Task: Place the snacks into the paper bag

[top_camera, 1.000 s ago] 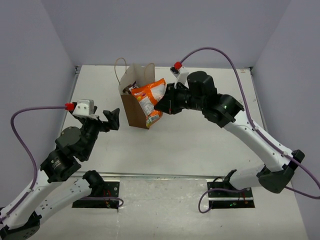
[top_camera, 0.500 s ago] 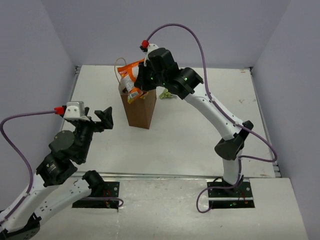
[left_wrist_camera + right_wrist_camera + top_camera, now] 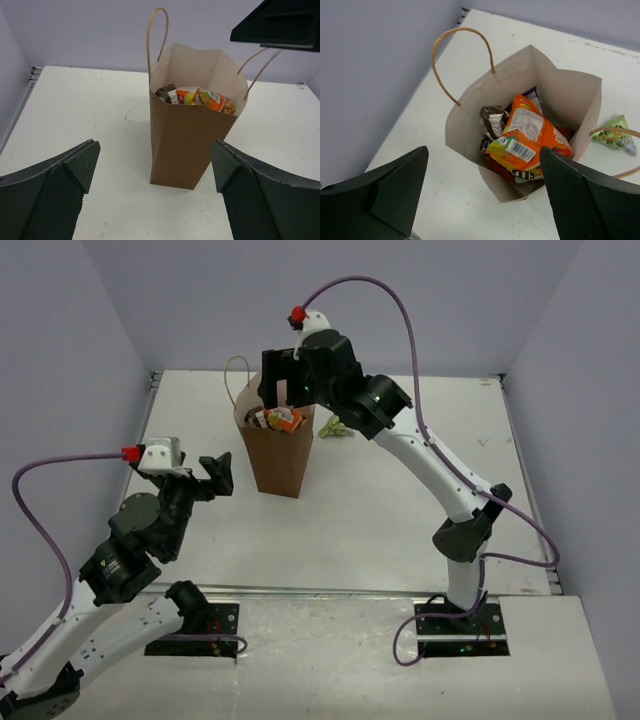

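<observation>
— At the right gripper (image 3: 285,380)?
— Spread wide, holding nothing, hanging just over the mouth of the paper bag (image 3: 280,455).
— Inside the bag?
— Crammed with snacks: orange packet (image 3: 527,132) on top, dark brown packet (image 3: 492,117) tucked against its left side.
— Outside it?
— One green packet (image 3: 615,132), lying on the bench (image 3: 400,500) just right of the bag.
— And the left gripper (image 3: 216,476)?
— Parted as well, empty, high over the bench, facing the upright bag from nearby, not touching.
</observation>
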Robot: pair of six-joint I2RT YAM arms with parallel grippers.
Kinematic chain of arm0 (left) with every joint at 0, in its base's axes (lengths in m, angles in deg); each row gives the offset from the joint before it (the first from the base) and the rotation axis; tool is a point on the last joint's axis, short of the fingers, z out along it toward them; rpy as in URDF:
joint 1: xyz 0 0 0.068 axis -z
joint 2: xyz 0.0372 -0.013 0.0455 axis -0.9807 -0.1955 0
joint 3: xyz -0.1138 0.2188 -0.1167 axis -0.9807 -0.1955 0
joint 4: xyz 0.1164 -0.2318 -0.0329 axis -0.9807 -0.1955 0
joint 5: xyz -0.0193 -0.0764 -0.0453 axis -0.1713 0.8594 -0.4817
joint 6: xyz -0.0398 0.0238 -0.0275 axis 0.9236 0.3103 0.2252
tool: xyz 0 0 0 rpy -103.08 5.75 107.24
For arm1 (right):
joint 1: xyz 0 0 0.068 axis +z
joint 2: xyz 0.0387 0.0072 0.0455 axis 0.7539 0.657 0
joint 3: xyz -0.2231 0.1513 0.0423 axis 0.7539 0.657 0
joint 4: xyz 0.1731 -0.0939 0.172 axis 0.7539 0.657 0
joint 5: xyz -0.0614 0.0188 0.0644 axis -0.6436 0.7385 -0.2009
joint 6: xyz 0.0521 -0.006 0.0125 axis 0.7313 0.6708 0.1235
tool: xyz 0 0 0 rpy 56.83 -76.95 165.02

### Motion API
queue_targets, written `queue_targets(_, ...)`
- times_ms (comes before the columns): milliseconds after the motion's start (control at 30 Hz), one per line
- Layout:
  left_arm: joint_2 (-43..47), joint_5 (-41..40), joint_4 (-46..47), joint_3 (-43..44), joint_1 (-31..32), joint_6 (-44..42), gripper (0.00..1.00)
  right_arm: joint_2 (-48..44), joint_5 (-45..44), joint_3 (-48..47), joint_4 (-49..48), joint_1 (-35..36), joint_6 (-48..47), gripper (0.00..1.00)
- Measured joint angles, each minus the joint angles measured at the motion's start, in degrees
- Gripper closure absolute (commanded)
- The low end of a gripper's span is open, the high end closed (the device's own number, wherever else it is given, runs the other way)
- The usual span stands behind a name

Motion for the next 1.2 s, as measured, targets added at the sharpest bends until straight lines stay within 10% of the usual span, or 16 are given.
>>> queue_targets(367, -24.3, 13.2, 0.3, 13.8, 0.5, -0.9, 0.00, -32.7, 0.2, 25.4, -7.5, -1.8, 1.1, 0.02)
queue_targets(800, -66.8, 18.1, -2.6, 54.0, 12.9, -16.8, 0.00, -56.7, 5.9, 70.0, -9.0, -24.8, 9.9, 0.02)
queue_targets(1200, -95.7, 19.3, -10.0, 70.5, 3.7, -22.3, 0.00, -75.2, 2.4, 79.4, -7.8, -25.6, 17.3, 0.02)
